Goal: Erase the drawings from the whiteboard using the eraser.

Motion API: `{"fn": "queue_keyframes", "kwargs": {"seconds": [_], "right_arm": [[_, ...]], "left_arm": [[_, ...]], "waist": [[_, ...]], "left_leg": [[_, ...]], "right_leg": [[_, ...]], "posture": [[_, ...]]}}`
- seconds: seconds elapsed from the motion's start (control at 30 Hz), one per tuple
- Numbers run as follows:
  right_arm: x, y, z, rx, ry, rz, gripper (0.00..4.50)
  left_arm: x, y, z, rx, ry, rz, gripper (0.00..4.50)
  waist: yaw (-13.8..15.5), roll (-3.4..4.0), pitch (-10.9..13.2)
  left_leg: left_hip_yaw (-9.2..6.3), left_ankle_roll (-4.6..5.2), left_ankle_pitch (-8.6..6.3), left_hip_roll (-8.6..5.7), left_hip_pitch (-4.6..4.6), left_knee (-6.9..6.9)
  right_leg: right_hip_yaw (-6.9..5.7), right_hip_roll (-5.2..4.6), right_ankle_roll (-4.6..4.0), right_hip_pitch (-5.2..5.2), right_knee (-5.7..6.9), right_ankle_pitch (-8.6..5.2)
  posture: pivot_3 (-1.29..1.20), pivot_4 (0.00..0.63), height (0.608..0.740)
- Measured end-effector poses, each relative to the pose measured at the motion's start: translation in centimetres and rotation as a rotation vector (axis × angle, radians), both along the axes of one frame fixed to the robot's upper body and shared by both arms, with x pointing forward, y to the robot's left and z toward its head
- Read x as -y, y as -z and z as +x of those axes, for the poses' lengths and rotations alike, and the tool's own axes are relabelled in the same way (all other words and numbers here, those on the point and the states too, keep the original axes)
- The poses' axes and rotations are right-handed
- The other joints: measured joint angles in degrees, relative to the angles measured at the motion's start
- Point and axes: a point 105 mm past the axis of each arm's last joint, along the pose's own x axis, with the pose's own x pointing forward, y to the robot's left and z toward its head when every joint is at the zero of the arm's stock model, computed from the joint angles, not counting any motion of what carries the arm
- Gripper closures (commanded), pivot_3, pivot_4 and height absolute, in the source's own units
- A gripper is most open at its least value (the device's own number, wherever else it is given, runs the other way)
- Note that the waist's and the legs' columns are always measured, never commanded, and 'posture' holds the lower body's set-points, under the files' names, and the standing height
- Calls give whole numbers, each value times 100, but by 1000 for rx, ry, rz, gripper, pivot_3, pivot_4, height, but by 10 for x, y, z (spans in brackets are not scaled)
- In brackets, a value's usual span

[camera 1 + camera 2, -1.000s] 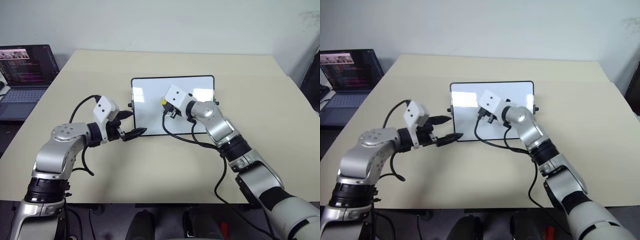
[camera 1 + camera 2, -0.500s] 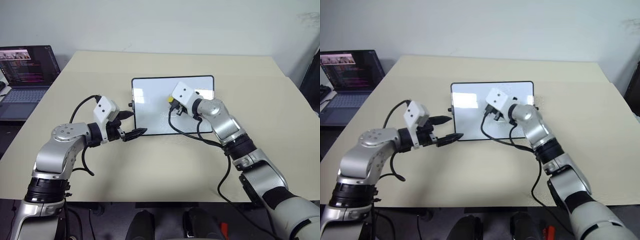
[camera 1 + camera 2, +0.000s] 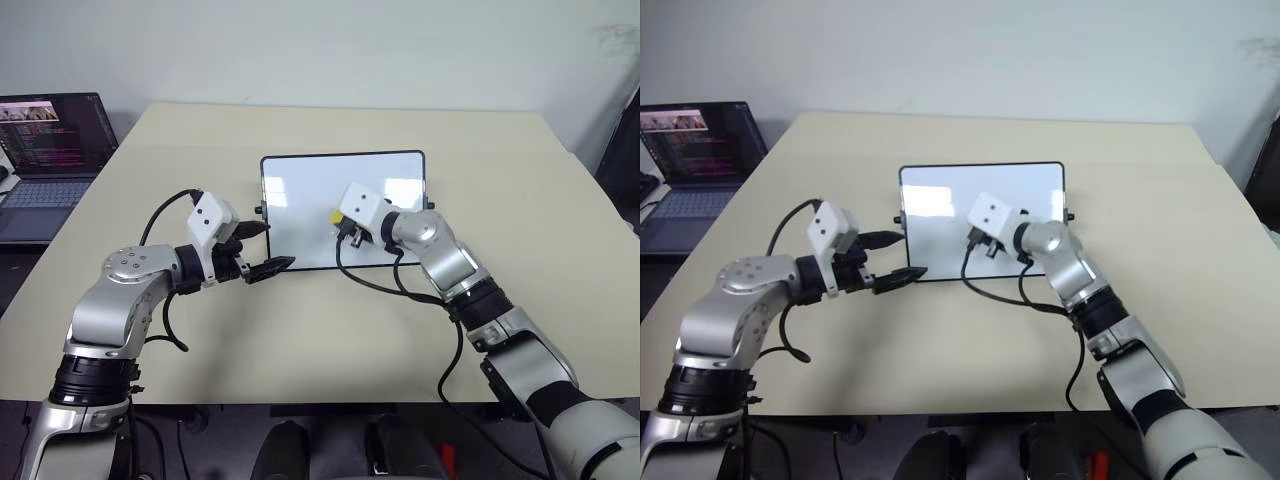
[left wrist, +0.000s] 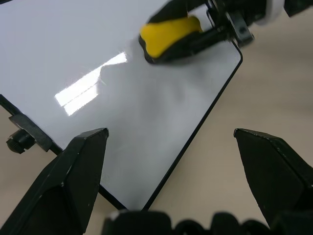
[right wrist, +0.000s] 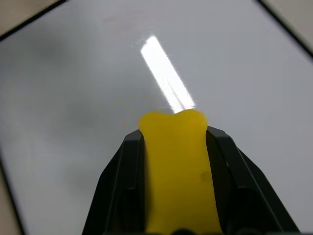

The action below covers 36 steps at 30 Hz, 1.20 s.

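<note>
**Eraser's on the board, but I can't spot the red marks anymore**

Biggest worry: the right pincer (image 3: 341,229) is pinching the eraser (image 5: 177,166) hard enough that the yellow block bulges between the two black fingers. If it's tilted rather than flat on the glass, only an edge would wipe and it'd leave streaks or skip a mark entirely. Push too hard and the whiteboard (image 3: 300,190) could slide on the surface (image 3: 330,330), since nothing is pinning it down. The left pincer (image 3: 262,250) hangs with its fingers spread wide just off the board's near-left corner, gripping nothing, so it's not bracing the frame. There's also a black cable looping off the right wrist across the board's near edge, and I reckon that could drag or catch on the frame during a sweep.

Second worry: I honestly can't make out the drawings in any view. The board reads as plain white with glare, so either they're gone or too faint to see, and it'd be easy to call it done while a scribble remains under the arm.

Where stuff is: the whiteboard lies flat mid-surface, a laptop (image 3: 50,150) well off at the far left. The eraser sits clamped in the right pincer over the board's right-centre part, tip sticking out past the fingertips toward the board. Looks like it's touching, but I can't say for sure
</note>
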Motion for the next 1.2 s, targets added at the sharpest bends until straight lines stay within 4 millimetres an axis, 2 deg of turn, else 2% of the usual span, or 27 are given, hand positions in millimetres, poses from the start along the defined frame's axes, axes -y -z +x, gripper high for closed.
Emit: {"fn": "queue_keyframes", "kwargs": {"seconds": [0.17, 0.33, 0.5, 0.67, 0.77, 0.87, 0.93, 1.0, 1.2], "right_arm": [[1, 1, -2, -11, -11, -6, 3182], [-1, 20, -14, -94, -63, -46, 3182], [-2, 18, -15, -103, -68, -28, 3182], [10, -1, -15, -150, -8, 177, 3183], [18, -21, -33, -175, -35, 363, 3183], [25, -30, -62, -200, -93, 462, 3183], [39, -23, -82, -212, -101, 454, 3183], [58, -5, -98, -234, -51, 411, 3183], [87, 37, -119, -283, 78, 352, 3183]], "left_arm": [[0, 0, 0, 0, 0, 0, 0], [0, 0, 0, 0, 0, 0, 0], [0, 0, 0, 1, 1, 0, 0], [3, 2, 0, -1, 9, 0, 0], [7, 2, 1, 3, 18, -5, 0], [10, 1, 1, 9, 27, -10, 0], [10, 0, 1, 18, 30, -12, 0], [11, -1, 0, 25, 38, -18, 0], [22, -2, 1, 40, 85, -42, 0]], "waist": [[-2, 0, 0], [-7, -1, 0], [-8, -1, 0], [14, 2, 2], [19, 3, 2], [19, 3, 2], [31, 2, 2], [34, 3, 2], [-7, 1, 3]], "left_leg": [[1, 0, -1, 0, -2, -3], [1, 0, -1, 1, 1, -2], [1, 0, 0, 1, 2, -1], [-4, 0, -1, 0, -16, -3], [-5, -3, -7, 0, -22, -8], [-6, -6, -16, 0, -26, -16], [-10, -7, -25, -1, -27, -16], [-7, -7, -27, -6, -28, -16], [1, -7, -27, -4, -11, -11]], "right_leg": [[1, -1, 0, 0, -3, 0], [2, 0, 0, 0, -1, 0], [1, 1, 1, 1, 0, 0], [-5, -1, 0, -7, -7, 0], [-5, -4, 3, -10, -11, -4], [-7, -5, 7, -12, -17, -16], [-13, -9, 11, -11, -21, -25], [-10, -13, 12, -10, -24, -26], [2, -1, 37, -7, -10, -41]], "posture": [[0, 150, 740], [0, 150, 740], [0, 150, 740], [0, 150, 740], [0, 150, 740], [0, 150, 740], [0, 150, 740], [0, 150, 740], [0, 150, 740]]}}
